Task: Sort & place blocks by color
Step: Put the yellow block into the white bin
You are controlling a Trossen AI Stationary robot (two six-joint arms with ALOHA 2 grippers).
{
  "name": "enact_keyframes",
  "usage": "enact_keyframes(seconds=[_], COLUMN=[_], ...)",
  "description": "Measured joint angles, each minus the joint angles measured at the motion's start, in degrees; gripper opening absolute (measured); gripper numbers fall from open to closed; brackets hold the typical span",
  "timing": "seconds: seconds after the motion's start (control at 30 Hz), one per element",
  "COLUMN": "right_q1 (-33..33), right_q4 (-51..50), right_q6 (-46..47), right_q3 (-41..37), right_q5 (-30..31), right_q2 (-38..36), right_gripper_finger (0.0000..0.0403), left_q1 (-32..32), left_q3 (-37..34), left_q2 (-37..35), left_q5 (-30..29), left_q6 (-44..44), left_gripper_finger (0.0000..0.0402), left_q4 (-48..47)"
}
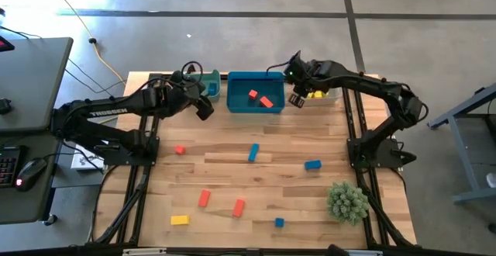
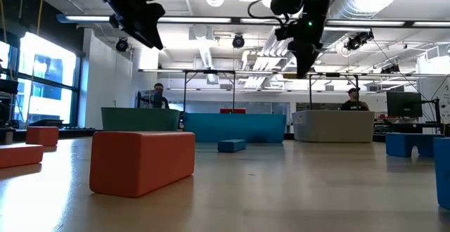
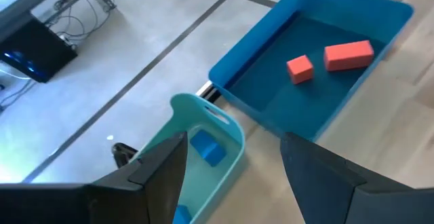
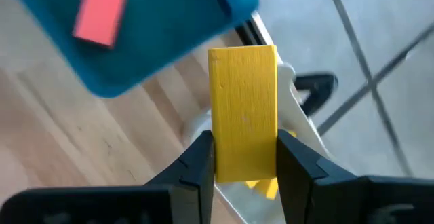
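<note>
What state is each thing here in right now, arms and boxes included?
Left gripper: open, empty, above the teal bin.
Right gripper: shut on yellow block, above the grey-white bin.
Teal bin: holds blue blocks.
Blue bin: holds two red blocks.

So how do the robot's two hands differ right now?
The right hand is shut on a yellow block, while the left hand is open and holds nothing. The right hand hangs by the grey-white bin, the left hand over the teal bin. Both are raised off the table.
</note>
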Motion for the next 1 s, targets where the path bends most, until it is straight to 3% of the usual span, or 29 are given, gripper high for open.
enact_keyframes(seconds=[0.27, 0.5, 1.0], right_q1=[-7.9, -15.8, -24.4], right_q4=[-0.8, -3.1, -4.9], right_q6=[5.3, 9.6, 8.2], right_q3=[0.0, 0.0, 0.0], right_q5=[-3.7, -6.1, -15.8], right_q2=[0.0, 0.8, 12.0], right_gripper_finger=[0.0092, 0.0092, 0.0092], left_q1=[2.5, 4.9, 8.5], left_q3=[0.0, 0.0, 0.0], left_q2=[0.0, 0.0, 0.0], left_q5=[0.1, 4.3, 5.6], left_q6=[4.9, 4.7, 0.0], left_gripper_finger=[0.0227, 0.0227, 0.0227], left_q4=[0.0, 0.1, 2.1])
